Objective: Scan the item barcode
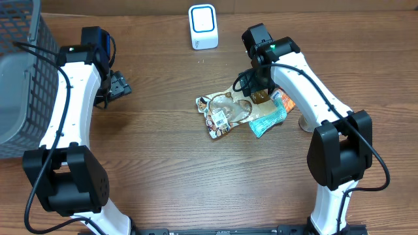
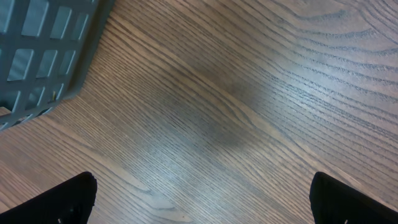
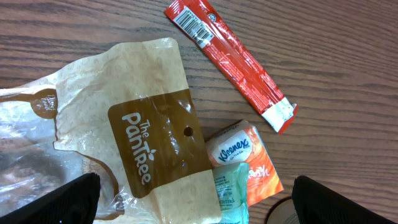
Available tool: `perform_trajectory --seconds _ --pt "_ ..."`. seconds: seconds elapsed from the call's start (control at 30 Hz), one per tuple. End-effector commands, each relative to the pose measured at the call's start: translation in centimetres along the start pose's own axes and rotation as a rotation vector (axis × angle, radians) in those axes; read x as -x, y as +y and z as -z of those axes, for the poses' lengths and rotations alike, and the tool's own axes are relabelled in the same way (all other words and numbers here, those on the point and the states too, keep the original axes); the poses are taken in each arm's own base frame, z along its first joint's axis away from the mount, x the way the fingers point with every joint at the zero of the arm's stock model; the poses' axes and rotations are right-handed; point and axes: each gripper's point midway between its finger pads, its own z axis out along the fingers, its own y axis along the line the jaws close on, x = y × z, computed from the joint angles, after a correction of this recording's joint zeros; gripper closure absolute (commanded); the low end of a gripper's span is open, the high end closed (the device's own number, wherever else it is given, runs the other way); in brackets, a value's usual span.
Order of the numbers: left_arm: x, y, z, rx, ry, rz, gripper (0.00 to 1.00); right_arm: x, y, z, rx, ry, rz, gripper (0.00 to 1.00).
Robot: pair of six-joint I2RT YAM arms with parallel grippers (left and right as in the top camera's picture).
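Note:
A pile of items lies mid-table: a brown PanTree snack bag (image 1: 225,111) (image 3: 143,124) with a white barcode label (image 1: 221,119), a teal wipes pack (image 1: 268,121) (image 3: 230,193) and an orange Kleenex pack (image 1: 285,99) (image 3: 239,155). A red stick packet (image 3: 230,62) with a barcode (image 3: 189,22) at its end lies beside them. The white scanner (image 1: 203,27) stands at the back. My right gripper (image 1: 258,93) (image 3: 199,208) hovers open over the bag's top edge, holding nothing. My left gripper (image 1: 119,85) (image 2: 202,205) is open over bare wood, far left of the pile.
A grey plastic basket (image 1: 19,78) (image 2: 43,50) stands at the table's left edge, close to the left arm. A pale round base (image 1: 307,124) (image 3: 283,211) sits just right of the pile, by the right arm.

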Motion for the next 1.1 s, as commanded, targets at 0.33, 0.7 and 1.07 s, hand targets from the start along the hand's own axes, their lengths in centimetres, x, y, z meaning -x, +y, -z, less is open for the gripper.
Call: perform_trajectory --seconds 0.33,0.7,1.07 --pt "0.5 -0.1 0.7 -0.004 -0.026 0.000 0.00 0.4 2.1 2.6 0.026 -0.061 0.033 0.00" --pt "0.5 -0.1 0.7 -0.004 -0.027 0.000 0.00 0.9 0.5 15.1 0.083 -0.352 -0.005 0.00" --pt "0.5 -0.1 0.7 -0.004 -0.026 0.000 0.00 -3.8 -4.6 30.4 0.146 -0.735 -0.106 0.00"
